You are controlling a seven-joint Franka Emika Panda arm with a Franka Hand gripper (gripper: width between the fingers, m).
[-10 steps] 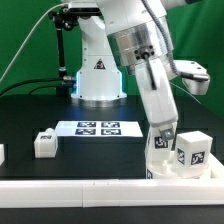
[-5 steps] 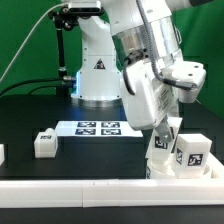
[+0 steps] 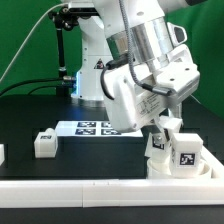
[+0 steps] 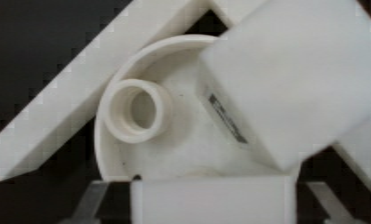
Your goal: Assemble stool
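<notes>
1. Grasping an upright stool leg [image 3: 158, 148] with the hand [image 3: 161, 133].
2. Sitting on the round seat [image 3: 200, 170] at 4 o'clock on the bench [image 3: 30, 110], beside a tagged leg [image 3: 188, 150].
3. Lying alone at 8 o'clock: a loose leg [image 3: 43, 143].

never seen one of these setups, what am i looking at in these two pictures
A white robot arm with a two-finger gripper works over a black table. One picture comes from a camera off the arm, the close-up from a camera on its wrist. The gripper seems closed on a white blocky leg at the thick round white plastic seat. Another white tagged leg lies loose near the flat white marker board. A long white border bar edges the table.
</notes>
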